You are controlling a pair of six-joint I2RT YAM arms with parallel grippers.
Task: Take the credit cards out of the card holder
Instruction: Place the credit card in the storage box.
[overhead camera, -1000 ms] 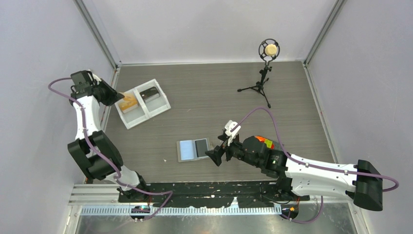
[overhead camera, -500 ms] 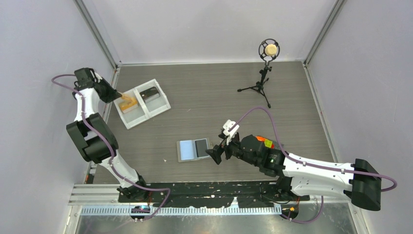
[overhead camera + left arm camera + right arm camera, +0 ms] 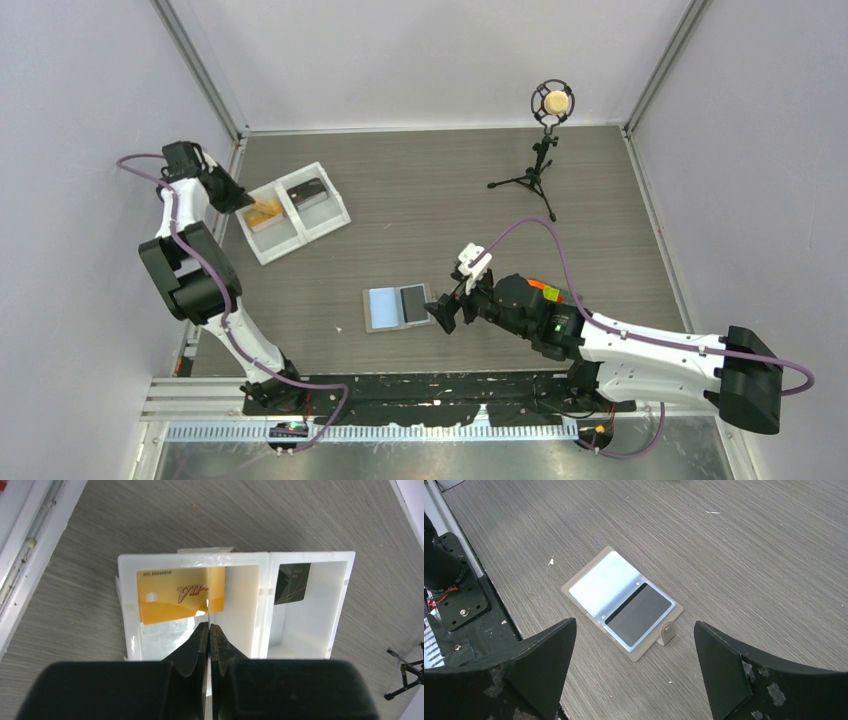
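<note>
Grey tabletop (image 3: 300, 515): left hand (image 3: 209, 626) clenched by orange card (image 3: 165, 600) (in tray (image 3: 240, 557)), right hand (image 3: 633, 629) wide open.

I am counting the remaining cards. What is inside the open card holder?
One dark grey card sits in one half of the card holder; the other half shows only its light blue panel. Anything beneath them is covered.

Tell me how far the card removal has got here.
Done: orange card and black card sit in the white tray. In hand: nothing I can confirm; left tool is shut by the orange card, right tool open near the card holder. Left: a grey card in the holder.
</note>
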